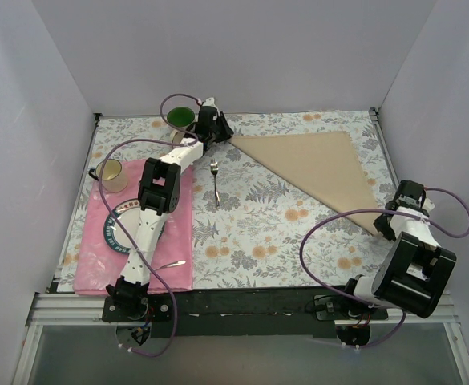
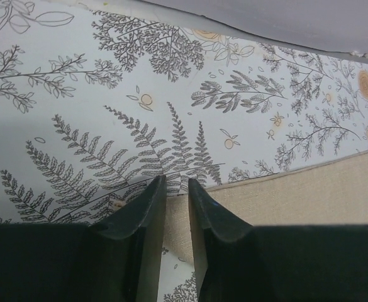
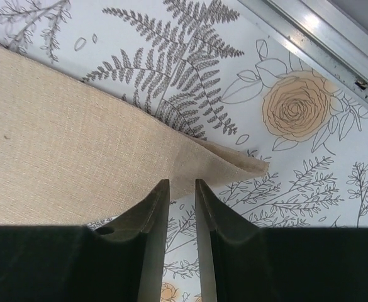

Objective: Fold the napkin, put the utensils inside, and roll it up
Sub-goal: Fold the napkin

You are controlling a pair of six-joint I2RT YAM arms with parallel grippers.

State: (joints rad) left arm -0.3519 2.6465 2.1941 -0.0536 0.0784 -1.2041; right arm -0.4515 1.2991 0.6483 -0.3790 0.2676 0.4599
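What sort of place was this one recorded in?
Probably a lab robot cell dressed as a dining table: plain white walls box it in, an aluminium frame rail runs along the near edge, and a floral tablecloth carries a pink placemat, fork and napkin.

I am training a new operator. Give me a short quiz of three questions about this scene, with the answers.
1. True or false: the napkin lies folded into a triangle.
2. The fork lies on the floral tablecloth: A) left of the napkin, B) right of it, C) on top of it.
3. Which gripper is at the napkin's corner nearest the arm bases?
Key: 1 true; 2 A; 3 the right gripper.
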